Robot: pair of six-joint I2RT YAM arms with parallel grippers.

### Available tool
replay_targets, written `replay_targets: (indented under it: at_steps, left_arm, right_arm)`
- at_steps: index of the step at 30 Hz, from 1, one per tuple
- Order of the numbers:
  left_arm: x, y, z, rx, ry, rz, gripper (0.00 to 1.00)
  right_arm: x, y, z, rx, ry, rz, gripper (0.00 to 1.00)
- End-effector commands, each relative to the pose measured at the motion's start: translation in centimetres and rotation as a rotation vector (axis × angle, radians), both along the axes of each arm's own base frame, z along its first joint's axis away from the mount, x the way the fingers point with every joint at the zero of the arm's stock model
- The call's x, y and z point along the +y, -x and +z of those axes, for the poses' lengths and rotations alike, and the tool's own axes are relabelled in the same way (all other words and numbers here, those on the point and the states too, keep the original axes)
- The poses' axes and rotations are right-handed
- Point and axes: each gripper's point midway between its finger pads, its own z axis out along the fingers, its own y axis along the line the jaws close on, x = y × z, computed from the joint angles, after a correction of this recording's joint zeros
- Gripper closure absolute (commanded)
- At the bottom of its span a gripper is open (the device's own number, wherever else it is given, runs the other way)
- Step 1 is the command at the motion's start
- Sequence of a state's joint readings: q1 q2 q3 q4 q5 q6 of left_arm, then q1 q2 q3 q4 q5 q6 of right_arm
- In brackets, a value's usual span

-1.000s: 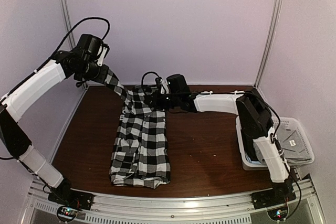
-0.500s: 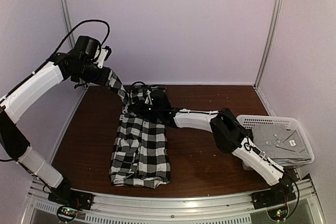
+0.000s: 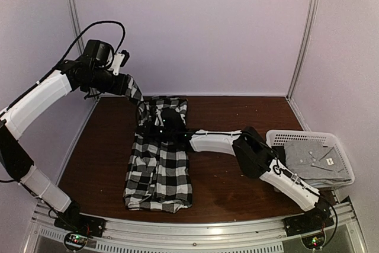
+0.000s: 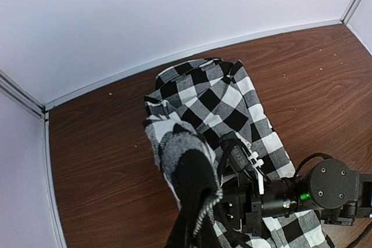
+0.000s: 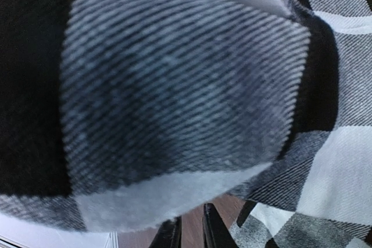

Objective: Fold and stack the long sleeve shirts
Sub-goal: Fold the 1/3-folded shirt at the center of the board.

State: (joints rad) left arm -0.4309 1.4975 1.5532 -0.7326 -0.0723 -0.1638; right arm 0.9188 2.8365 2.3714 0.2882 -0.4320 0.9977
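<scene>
The black-and-white checked shirt (image 3: 159, 170) lies lengthwise on the brown table, folded narrow. My left gripper (image 3: 130, 86) is raised at the back left and shut on its sleeve (image 4: 185, 154), which hangs taut down to the shirt; the cloth hides the fingers in the left wrist view. My right gripper (image 3: 160, 124) reaches far left and sits low on the shirt's upper part. In the right wrist view its fingers (image 5: 173, 235) stand close together with checked cloth (image 5: 174, 97) hanging just beyond their bare tips. The grey shirt (image 3: 312, 159) lies in the basket.
The white lattice basket (image 3: 340, 146) stands at the table's right edge. The right arm (image 3: 219, 141) stretches across the table's middle. Walls and metal posts close in the back and sides. Bare wood (image 3: 237, 182) shows right of the shirt.
My right arm has swung left, carrying its gripper from the shirt's right collar area across to its upper left part. My left gripper has shifted slightly right with the sleeve.
</scene>
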Motion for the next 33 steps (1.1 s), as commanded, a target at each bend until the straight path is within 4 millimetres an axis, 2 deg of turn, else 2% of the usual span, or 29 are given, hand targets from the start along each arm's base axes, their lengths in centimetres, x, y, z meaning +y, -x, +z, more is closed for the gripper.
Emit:
replay_targets:
  at_steps: [1, 5, 8, 9, 10, 11, 13, 15, 19, 22, 26, 28, 30, 33]
  left_arm:
    - [-0.3, -0.7, 1.4, -0.054, 0.038, 0.004, 1.00]
    - [-1.8, -0.5, 1.2, -0.045, 0.058, -0.085, 1.00]
    - [-3.7, 0.0, 0.3, -0.008, 0.087, -0.193, 1.00]
    - [-4.3, 0.2, -0.1, 0.006, 0.098, -0.230, 1.00]
    - [-5.0, 0.3, -0.7, 0.025, 0.109, -0.268, 1.00]
    - [-5.6, 0.5, -1.1, 0.043, 0.124, -0.303, 1.00]
    - [-7.2, 1.0, -2.1, 0.085, 0.160, -0.383, 1.00]
    - [-8.7, 1.6, -3.1, 0.128, 0.194, -0.458, 1.00]
    - [-12.4, 3.5, -6.4, 0.252, 0.234, -0.598, 0.97]
    - [-15.2, 5.5, -9.5, 0.362, 0.234, -0.683, 0.97]
    - [-17.4, 8.4, -13.8, 0.479, 0.166, -0.776, 0.97]
    - [-18.2, 9.7, -15.1, 0.522, 0.136, -0.808, 0.97]
    - [-18.4, 10.3, -15.9, 0.543, 0.122, -0.815, 0.96]
    - [-18.5, 10.8, -16.2, 0.558, 0.126, -0.820, 0.94]
  right_arm:
    - [-0.7, 0.6, 3.5, -0.051, -0.016, 0.047, 0.85]
    - [-2.5, 2.0, 6.1, -0.102, 0.016, 0.065, 0.85]
    - [-5.4, 2.9, 7.9, -0.140, 0.063, 0.039, 0.85]
    - [-7.0, 3.3, 7.3, -0.139, 0.103, 0.016, 0.85]
    - [-8.5, 3.4, 8.4, -0.161, 0.117, -0.015, 0.85]
    - [-10.3, 3.5, 10.3, -0.188, 0.120, -0.054, 0.84]
    - [-13.9, 3.1, 11.5, -0.208, 0.144, -0.127, 0.81]
    - [-17.4, 2.5, 11.9, -0.206, 0.181, -0.196, 0.79]
    - [-23.1, 1.9, 10.4, -0.186, 0.299, -0.285, 0.77]
    - [-25.9, 2.2, 9.1, -0.189, 0.388, -0.315, 0.74]
    - [-27.8, 3.0, 7.7, -0.194, 0.485, -0.314, 0.73]
    - [-28.2, 3.3, 7.2, -0.200, 0.520, -0.306, 0.72]
    - [-28.4, 3.4, 6.7, -0.201, 0.549, -0.296, 0.72]
    - [-28.4, 3.7, 6.1, -0.205, 0.573, -0.271, 0.71]
